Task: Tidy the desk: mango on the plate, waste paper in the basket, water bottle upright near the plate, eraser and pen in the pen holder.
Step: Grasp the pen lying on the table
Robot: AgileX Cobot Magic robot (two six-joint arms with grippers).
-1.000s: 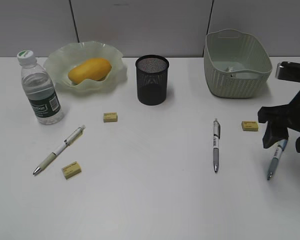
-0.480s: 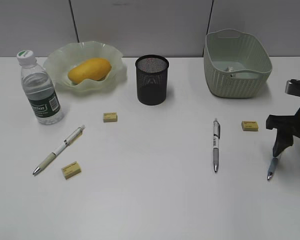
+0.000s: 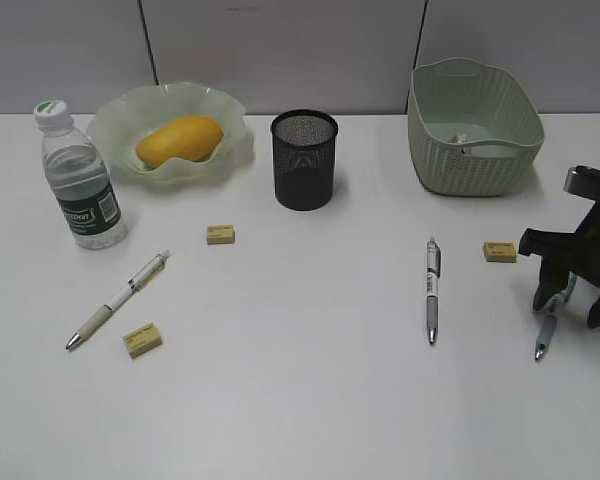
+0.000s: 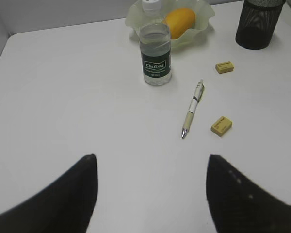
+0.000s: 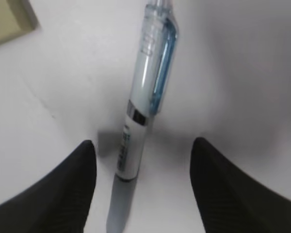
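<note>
Straddling the blue-clip pen (image 5: 145,97), the right gripper (image 3: 572,310) stands low over the desk (image 3: 300,400) at its right edge, fingers (image 5: 48,194) parted with one on each side of the barrel and neither visibly touching it; nothing is gripped. Pen, right: lies flat between those fingers, long axis running near to far across the desk and roughly crosswise to the gap, so a plain closing would meet the barrel on its sides. Body pale grey with a printed band, clear upper section, translucent blue clip; tip toward the desk's front edge. Contact with the finger pads is hard to judge, since the wrist view is close and soft. Nearer arm: the right by far; the left gripper (image 4: 150,194) hangs wide and empty well off on the other side. Pen holder (image 3: 304,160): black mesh cup, upright, mid-desk at the back, well apart from this pen. Other stock on the desk: grey pen (image 3: 432,290) at centre, cream pen (image 3: 120,298) at left, three yellow erasers (image 3: 499,251), the nearest just beside the right gripper. Mango (image 3: 179,139) in the plate (image 3: 115,125); bottle (image 3: 78,180) upright beside it; basket (image 3: 475,150) at rear right.
</note>
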